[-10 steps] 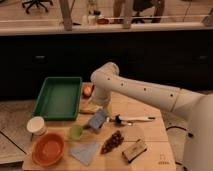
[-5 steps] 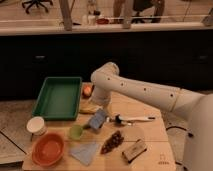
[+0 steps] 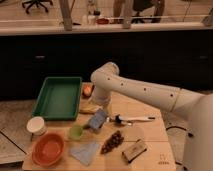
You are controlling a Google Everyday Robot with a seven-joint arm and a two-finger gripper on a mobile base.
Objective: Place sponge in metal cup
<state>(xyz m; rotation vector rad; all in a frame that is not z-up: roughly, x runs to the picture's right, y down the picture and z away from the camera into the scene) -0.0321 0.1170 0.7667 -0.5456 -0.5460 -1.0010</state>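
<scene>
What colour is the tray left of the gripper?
Green tray, camera view; gripper hangs over the sponge.

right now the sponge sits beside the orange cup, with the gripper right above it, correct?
No, the cup beside the sponge is lime green, not orange. The camera view shows it. The gripper is right above the sponge, as you said.
</scene>
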